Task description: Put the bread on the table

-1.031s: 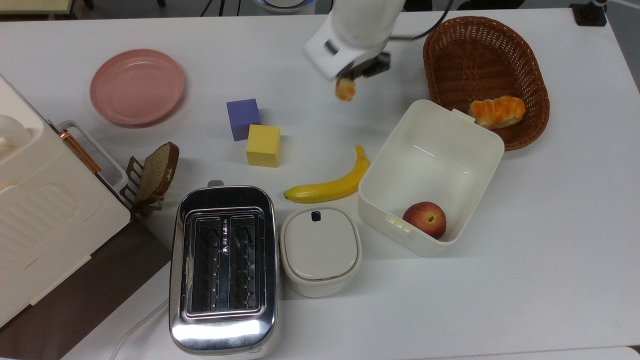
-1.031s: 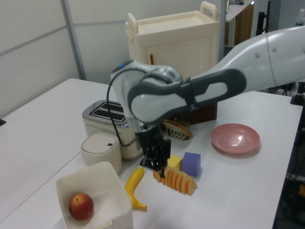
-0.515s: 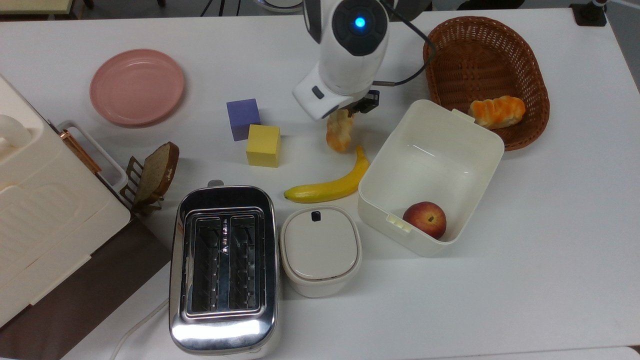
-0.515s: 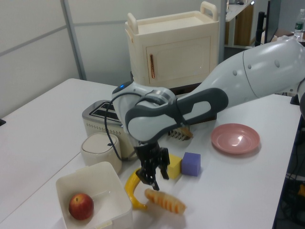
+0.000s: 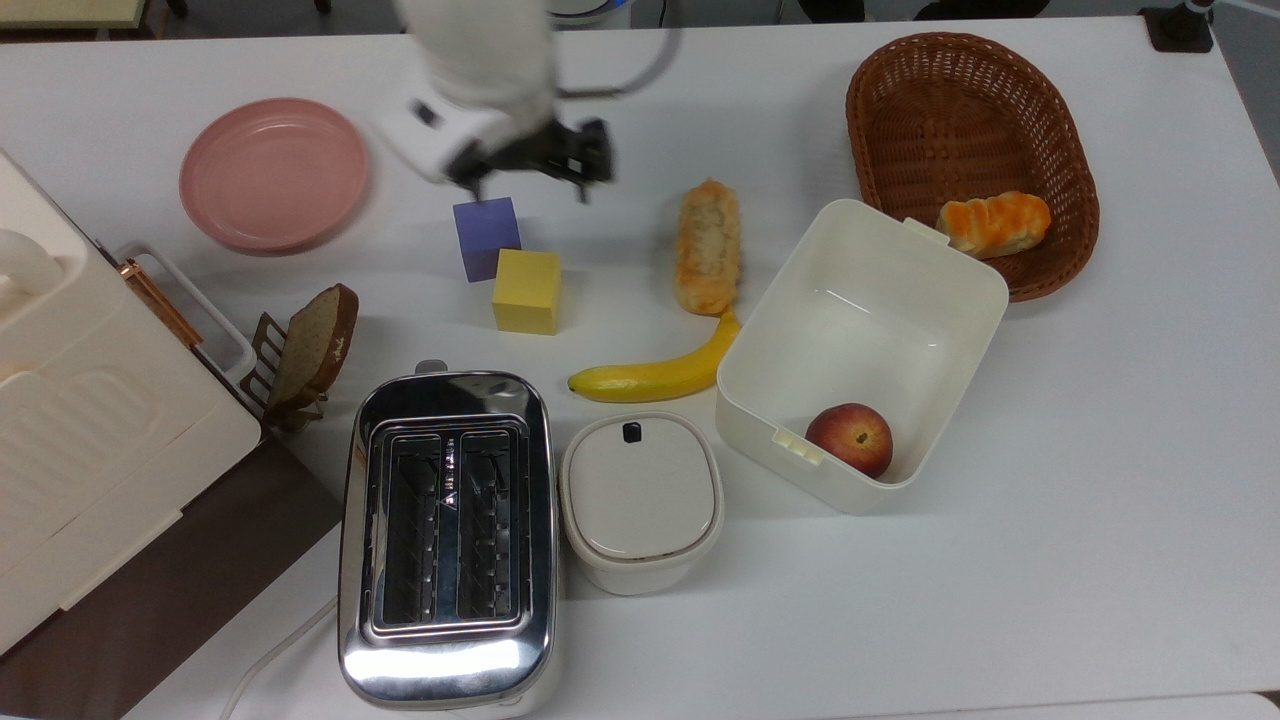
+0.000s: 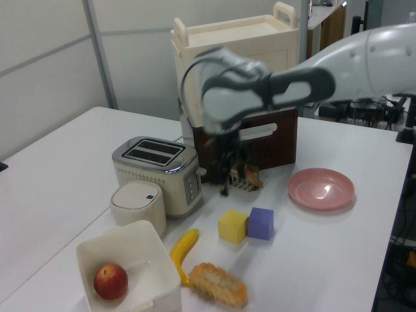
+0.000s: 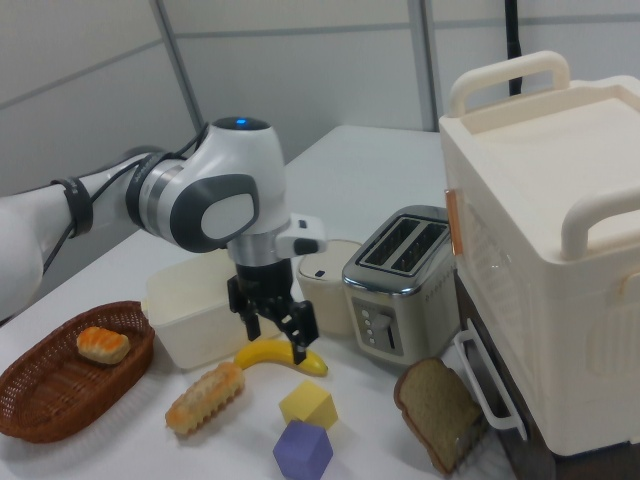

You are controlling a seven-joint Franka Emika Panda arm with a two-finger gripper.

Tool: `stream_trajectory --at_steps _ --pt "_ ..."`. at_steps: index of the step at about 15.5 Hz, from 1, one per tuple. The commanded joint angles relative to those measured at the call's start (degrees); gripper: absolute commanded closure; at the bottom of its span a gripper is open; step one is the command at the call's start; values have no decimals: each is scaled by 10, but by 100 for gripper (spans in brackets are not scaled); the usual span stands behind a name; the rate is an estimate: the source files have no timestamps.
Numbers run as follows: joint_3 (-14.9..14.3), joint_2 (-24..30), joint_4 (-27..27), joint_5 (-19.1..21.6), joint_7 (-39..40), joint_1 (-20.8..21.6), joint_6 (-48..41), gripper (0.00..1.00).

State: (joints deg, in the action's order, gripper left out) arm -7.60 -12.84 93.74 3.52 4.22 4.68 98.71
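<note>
The bread (image 5: 708, 247), a long pale-golden ridged roll, lies flat on the white table (image 5: 1100, 520) between the yellow cube and the white box, its near end by the banana's tip. It also lies on the table in the left view (image 6: 218, 284) and in the right view (image 7: 205, 397). My gripper (image 5: 530, 170) hangs open and empty to the top view's left of the bread, above the purple cube (image 5: 487, 236). In the right view the gripper (image 7: 275, 335) hovers over the banana with its fingers spread. In the left view the gripper (image 6: 234, 172) is raised above the cubes.
A brown basket (image 5: 1040, 110) holds an orange-topped roll (image 5: 995, 222). A white box (image 5: 950, 300) with a peach (image 5: 849, 438) sits right of the bread. Nearby are a banana (image 5: 655, 375), yellow cube (image 5: 527, 290), pink plate (image 5: 273, 172), toaster (image 5: 447, 535), lidded container (image 5: 640, 500) and bread slice (image 5: 318, 340).
The gripper let go of the bread, which now rests flat on the table. The arm rose and swung to the top view's left, over the purple cube.
</note>
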Motion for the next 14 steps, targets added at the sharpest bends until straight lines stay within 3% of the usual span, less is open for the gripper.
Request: stream_trajectory --at_steps 1,9,14 --pt "11 63 7 -4 46 -55 -33 0" --pt "24 100 0 -2 11 -98 -83 0" --pt "34 98 0 -15 -32 -93 -89 0"
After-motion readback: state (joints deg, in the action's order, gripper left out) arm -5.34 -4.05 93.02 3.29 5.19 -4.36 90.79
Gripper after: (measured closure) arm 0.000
